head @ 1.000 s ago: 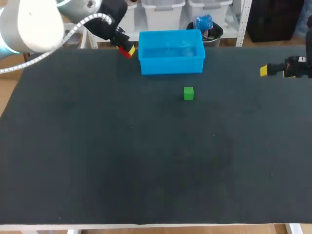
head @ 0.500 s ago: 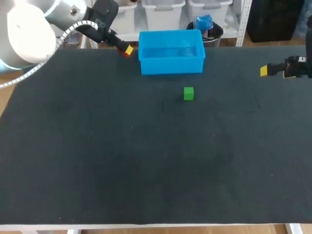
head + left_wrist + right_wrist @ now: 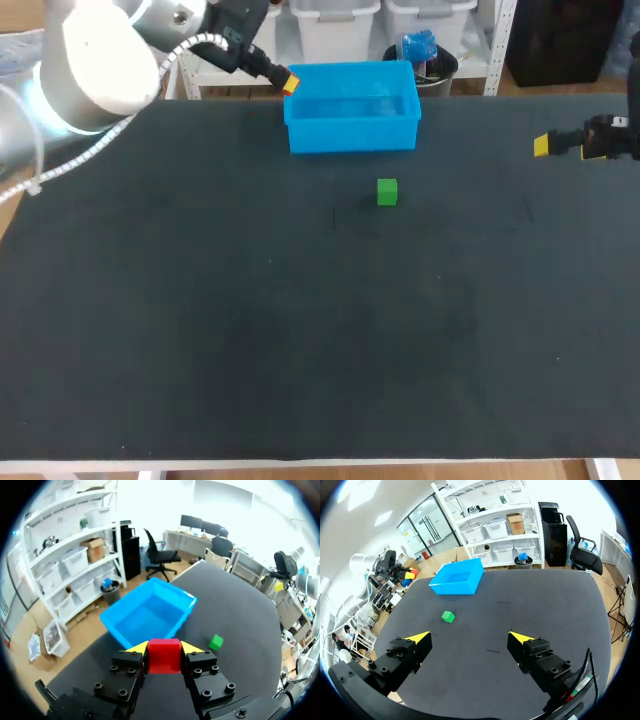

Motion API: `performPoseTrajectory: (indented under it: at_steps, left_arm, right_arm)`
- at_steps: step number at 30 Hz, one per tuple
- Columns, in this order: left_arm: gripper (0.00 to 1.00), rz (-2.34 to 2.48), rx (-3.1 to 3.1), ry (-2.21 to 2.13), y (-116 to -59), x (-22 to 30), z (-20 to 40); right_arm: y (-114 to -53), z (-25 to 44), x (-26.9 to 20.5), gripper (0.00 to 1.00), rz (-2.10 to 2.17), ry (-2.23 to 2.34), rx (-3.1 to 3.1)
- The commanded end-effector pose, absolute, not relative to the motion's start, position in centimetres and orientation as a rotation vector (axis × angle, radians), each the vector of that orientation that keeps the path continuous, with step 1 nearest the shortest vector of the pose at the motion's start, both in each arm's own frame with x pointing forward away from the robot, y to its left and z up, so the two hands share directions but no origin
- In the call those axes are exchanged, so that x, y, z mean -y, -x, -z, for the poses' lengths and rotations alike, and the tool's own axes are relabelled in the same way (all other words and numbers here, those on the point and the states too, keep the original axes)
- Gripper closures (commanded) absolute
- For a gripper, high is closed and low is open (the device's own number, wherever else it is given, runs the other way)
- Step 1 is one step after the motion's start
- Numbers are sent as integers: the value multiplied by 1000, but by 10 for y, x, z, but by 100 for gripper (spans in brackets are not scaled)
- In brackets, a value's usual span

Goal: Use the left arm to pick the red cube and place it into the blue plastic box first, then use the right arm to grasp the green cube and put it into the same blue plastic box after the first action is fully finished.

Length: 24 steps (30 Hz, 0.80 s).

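At upper-left corner of blue plastic box [image 3: 352, 133], head view: left gripper [image 3: 290, 83] clamped on red cube [image 3: 164, 656] — cube pinched from both sides, clear of table [image 3: 200, 330]. Box opening lies at 3 o'clock from cube, just past left wall; wrist view shows it straight ahead of gripper. Cube judged not yet over opening. Left arm enters from 10 o'clock, angled down toward box. Green cube [image 3: 387, 192] on table at 6 o'clock of box, untouched. Right gripper [image 3: 470, 636] spread wide, empty — well apart at 3 o'clock edge.
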<state>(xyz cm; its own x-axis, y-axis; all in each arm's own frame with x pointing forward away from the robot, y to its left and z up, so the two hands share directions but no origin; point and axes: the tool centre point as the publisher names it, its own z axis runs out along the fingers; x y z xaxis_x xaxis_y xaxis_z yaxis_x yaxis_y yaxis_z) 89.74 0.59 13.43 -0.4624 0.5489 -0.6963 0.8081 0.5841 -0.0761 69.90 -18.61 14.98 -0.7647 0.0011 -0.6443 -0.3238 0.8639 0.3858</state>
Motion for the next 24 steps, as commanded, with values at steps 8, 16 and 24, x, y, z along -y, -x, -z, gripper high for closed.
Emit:
performPoseTrajectory:
  at_steps: [8,16,24]
  left_arm:
    - [100,588,-2164,-1128,-946,25,-123]
    - [100,599,-2157,-1130,-962,33,-109]
    - [100,583,-2193,-1122,-975,41,-90]
  right_arm:
    - [-700,-149,186,0,-639,233,-2371]
    - [-700,-149,186,0,-639,233,-2371]
    - [-700,-149,186,0,-639,233,-2371]
